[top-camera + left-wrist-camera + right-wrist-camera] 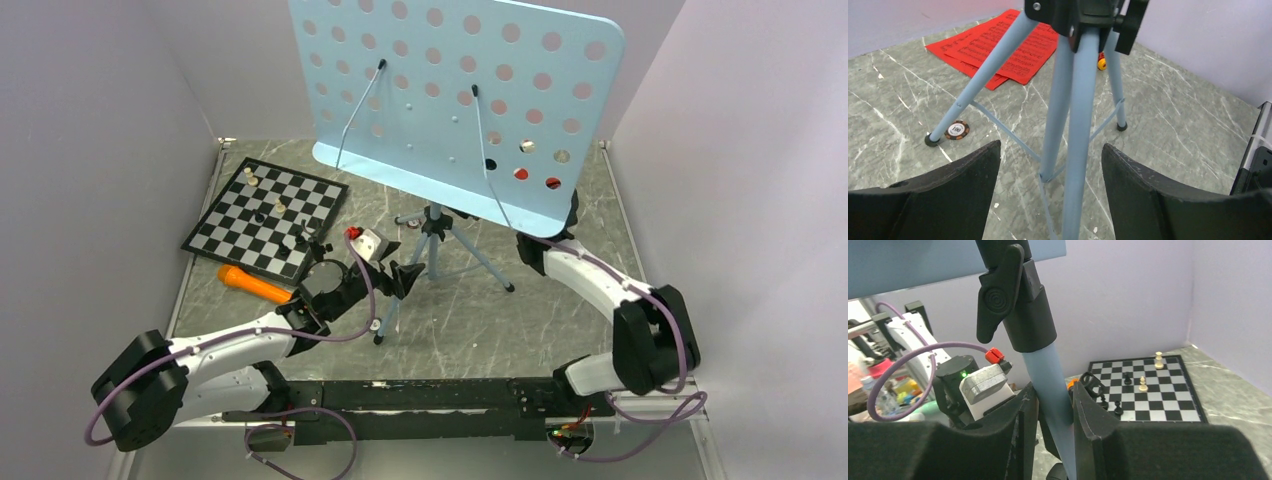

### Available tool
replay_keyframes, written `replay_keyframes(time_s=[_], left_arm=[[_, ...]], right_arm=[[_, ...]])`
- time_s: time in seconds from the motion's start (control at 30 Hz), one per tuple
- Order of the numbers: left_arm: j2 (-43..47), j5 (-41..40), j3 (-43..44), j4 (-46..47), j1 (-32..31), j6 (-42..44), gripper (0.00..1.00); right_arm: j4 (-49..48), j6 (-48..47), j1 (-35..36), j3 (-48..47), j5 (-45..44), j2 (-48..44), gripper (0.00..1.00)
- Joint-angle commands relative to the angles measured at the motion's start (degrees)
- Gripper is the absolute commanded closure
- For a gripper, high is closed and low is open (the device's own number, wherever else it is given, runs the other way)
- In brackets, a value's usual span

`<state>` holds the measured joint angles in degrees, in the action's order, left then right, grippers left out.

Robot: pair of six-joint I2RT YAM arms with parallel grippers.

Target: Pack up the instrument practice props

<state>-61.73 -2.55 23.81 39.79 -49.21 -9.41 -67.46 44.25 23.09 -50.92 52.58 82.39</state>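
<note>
Black fingers of your right gripper squeeze the pole of the light-blue music stand, just under its black knob. Your left gripper is spread wide with the stand's tripod legs between its fingers, not touching them. Red music sheets lie flat on the table behind the legs, and the orange microphone lies just beside the chessboard.

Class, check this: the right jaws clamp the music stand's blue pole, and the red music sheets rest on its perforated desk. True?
Not quite: the red music sheets lie on the table beyond the tripod, as the left wrist view shows. The right jaws do clamp the blue pole.
</note>
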Motion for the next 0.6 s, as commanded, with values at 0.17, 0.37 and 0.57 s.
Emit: replay_keyframes(time_s=[0.17,0.37,0.57], left_arm=[[-2.0,1.6,-0.2,6.9,0.0,-3.3,0.24],[-3.8,2.0,-0.7,8.8,-0.2,-3.5,0.25],[-6.6,3.1,-0.3,10.0,-0.3,-3.3,0.33]], right_arm=[[10.0,-5.0,0.7,10.1,-0.8,-2.7,1.00],[1.6,-0.1,0.6,13.3,0.4,1.2,1.00],[-0.2,0.6,0.6,14.8,0.5,3.2,1.00]])
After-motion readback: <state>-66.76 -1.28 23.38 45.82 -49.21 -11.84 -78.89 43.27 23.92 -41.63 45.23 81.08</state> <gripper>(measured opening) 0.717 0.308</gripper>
